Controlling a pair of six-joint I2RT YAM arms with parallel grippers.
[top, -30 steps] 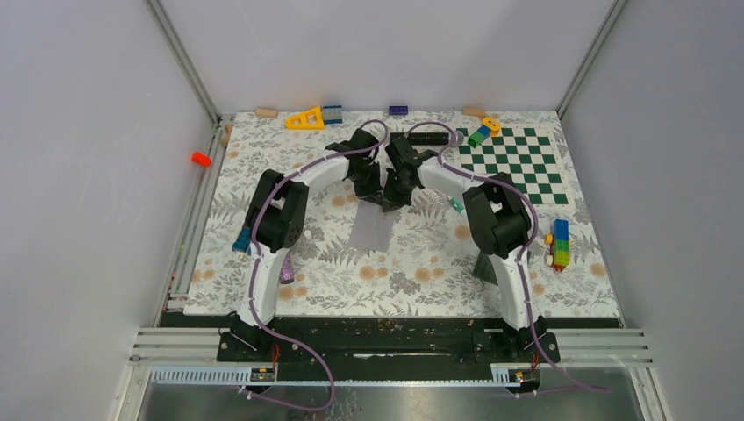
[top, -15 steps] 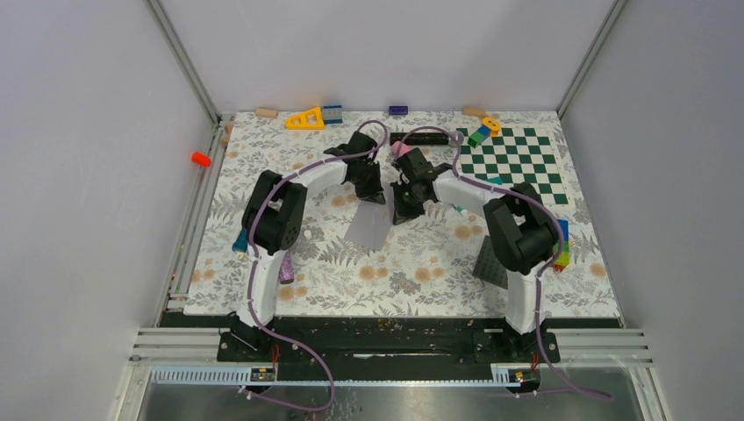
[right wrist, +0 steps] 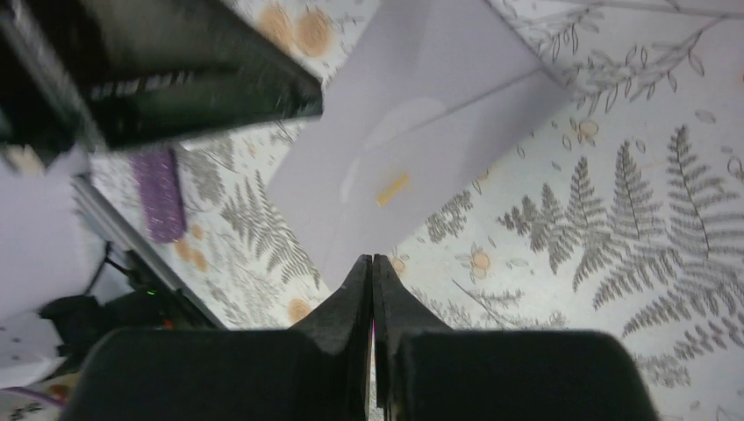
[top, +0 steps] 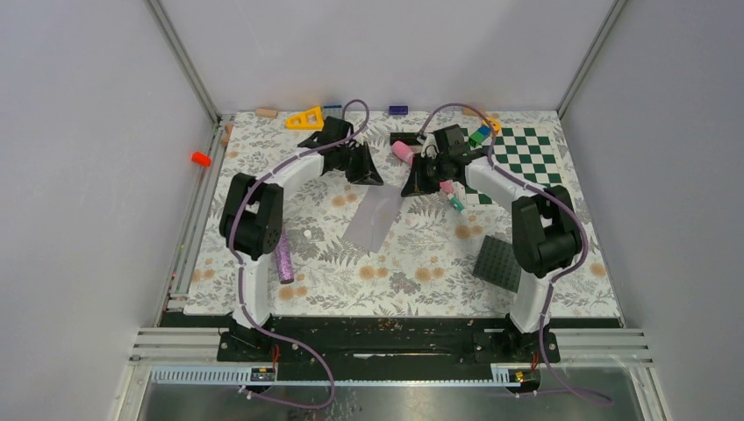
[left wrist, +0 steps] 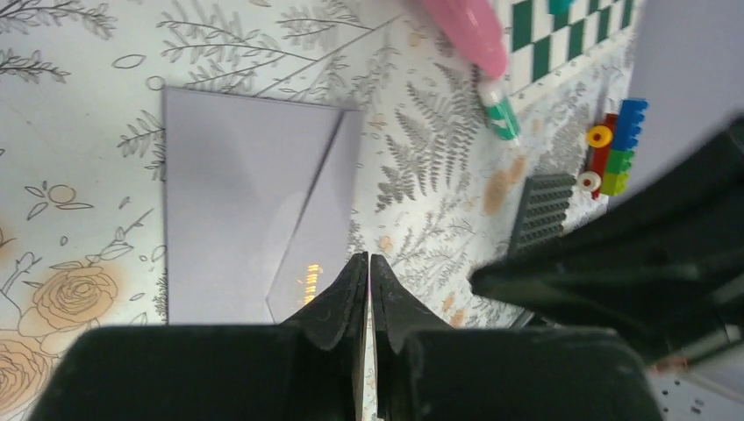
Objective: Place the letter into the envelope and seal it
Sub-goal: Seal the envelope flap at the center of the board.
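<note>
The light grey envelope (top: 372,219) lies flat on the floral mat in the middle of the table, free of both grippers. It also shows in the left wrist view as the envelope (left wrist: 246,202), with a diagonal flap edge lying flat, and in the right wrist view as the envelope (right wrist: 412,132). The letter is hidden from every view. My left gripper (top: 375,180) hovers just beyond the envelope's far left corner, shut and empty (left wrist: 369,260). My right gripper (top: 411,189) hangs to the envelope's far right, also shut and empty (right wrist: 373,260).
A pink cylinder (top: 404,152) and a green-white marker (top: 456,203) lie by the right gripper. The checkerboard (top: 526,158) is at the far right, a dark studded plate (top: 500,263) at the near right, and a purple glitter stick (top: 285,260) by the left arm. Small blocks line the far edge.
Both grippers have pulled back from the envelope toward the far side and moved apart. The envelope stays on the mat, turned slightly. The right arm's elbow swung right, uncovering the studded plate.
</note>
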